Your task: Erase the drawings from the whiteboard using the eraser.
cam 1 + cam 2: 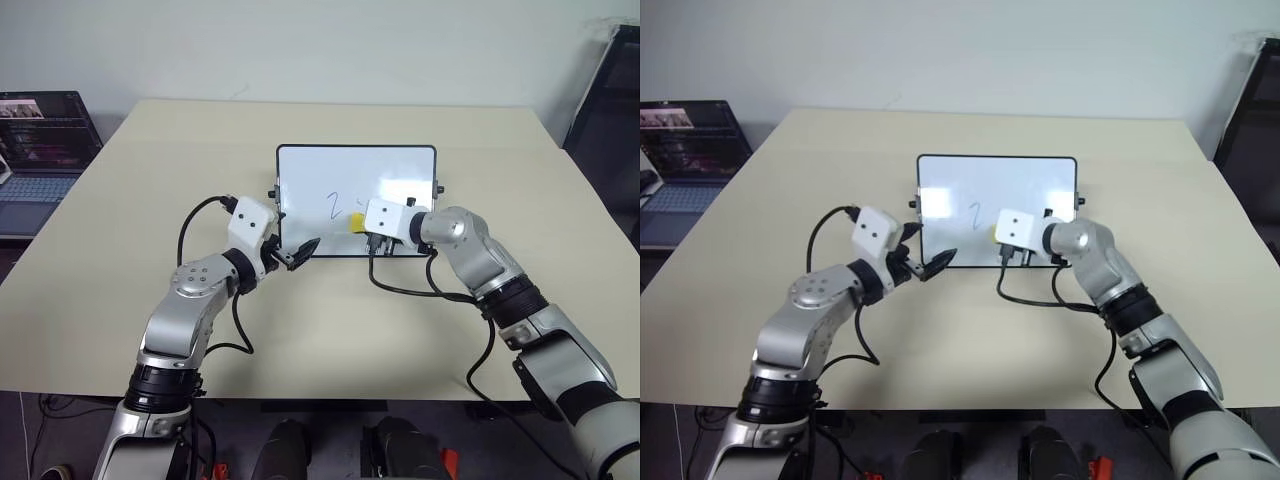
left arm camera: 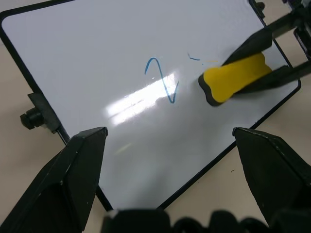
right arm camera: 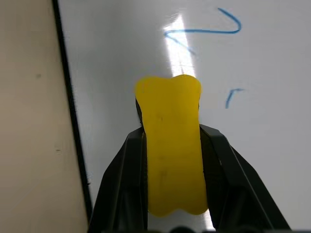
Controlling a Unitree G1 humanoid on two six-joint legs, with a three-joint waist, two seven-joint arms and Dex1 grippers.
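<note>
The whiteboard (image 1: pixel 300 170) stands propped in the middle of the beige table (image 1: pixel 130 200). On it the drawings are a blue "2" (image 2: pixel 163 80) and a short blue stroke (image 2: pixel 194 58) beside it. My right gripper (image 3: pixel 171 132) is shut on the yellow eraser (image 3: pixel 170 145), whose dark underside lies against the board just beside the "2" and close to the short stroke (image 3: pixel 233 94). The eraser (image 1: pixel 356 220) sits low on the board, right of its middle. My left gripper (image 1: pixel 300 251) hovers open at the board's lower left edge, holding nothing.
An open laptop (image 1: pixel 40 150) sits beyond the table's left edge. A dark chair-like object (image 1: pixel 610 90) stands at the far right. Black cables (image 1: pixel 400 285) loop from both wrists over the table in front of the board.
</note>
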